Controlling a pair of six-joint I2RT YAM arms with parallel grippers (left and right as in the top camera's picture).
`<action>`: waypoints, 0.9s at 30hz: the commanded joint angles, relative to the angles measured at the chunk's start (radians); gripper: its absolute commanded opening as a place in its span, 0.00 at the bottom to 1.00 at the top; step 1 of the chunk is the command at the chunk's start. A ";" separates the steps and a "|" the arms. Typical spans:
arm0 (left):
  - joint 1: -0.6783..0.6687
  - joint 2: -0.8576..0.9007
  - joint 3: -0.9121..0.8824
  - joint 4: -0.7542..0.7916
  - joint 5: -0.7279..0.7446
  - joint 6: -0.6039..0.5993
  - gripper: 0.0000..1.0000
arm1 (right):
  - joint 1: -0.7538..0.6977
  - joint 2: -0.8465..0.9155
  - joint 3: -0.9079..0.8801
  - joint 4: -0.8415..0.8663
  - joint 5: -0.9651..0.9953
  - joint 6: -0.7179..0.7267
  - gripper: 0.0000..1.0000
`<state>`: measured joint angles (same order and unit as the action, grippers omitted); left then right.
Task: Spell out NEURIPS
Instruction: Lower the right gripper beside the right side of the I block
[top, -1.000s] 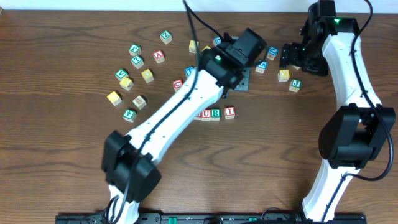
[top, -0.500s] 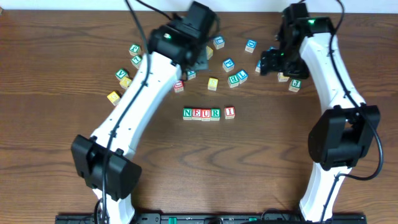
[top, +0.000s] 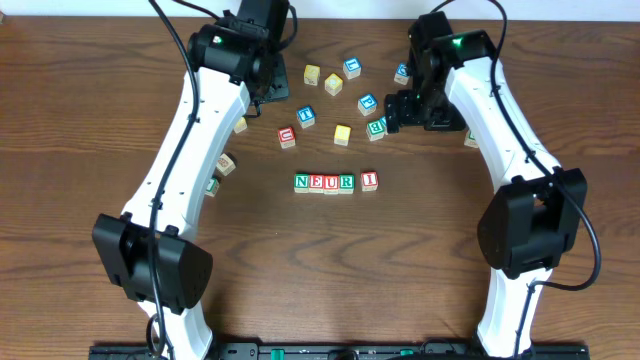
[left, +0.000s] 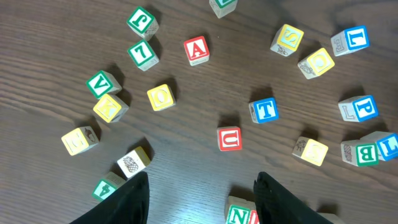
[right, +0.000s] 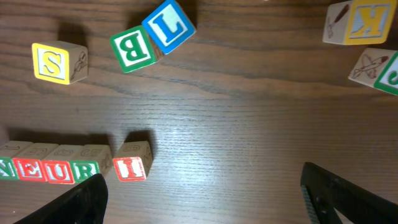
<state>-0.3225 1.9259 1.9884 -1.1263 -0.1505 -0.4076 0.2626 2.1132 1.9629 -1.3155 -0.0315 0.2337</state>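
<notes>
Your left fingers (left: 130, 202) stand apart with nothing between them, above loose blocks (left: 196, 50) on the table (top: 100, 200). The blue P (left: 359, 109) lies well off to one side of them, near the green B (left: 360, 154). Your right fingers (right: 78, 202) gape wide and are empty too. The NEUR row (right: 56, 168) sits just ahead of one of those fingers, with the I (right: 132, 163) beside it (a small gap after the R). The yellow S (right: 59, 62) lies farther out, apart.
</notes>
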 joint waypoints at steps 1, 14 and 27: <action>0.004 -0.018 0.016 -0.006 -0.016 0.037 0.54 | 0.014 0.008 0.019 0.000 -0.005 0.024 0.94; 0.003 -0.018 0.012 -0.006 -0.016 0.042 0.54 | 0.019 0.008 0.019 0.002 -0.005 0.024 0.94; 0.003 -0.018 0.012 -0.007 -0.016 0.041 0.55 | 0.019 0.008 -0.071 0.022 -0.005 0.044 0.89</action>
<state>-0.3218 1.9255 1.9884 -1.1263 -0.1566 -0.3840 0.2707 2.1139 1.9335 -1.2991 -0.0315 0.2581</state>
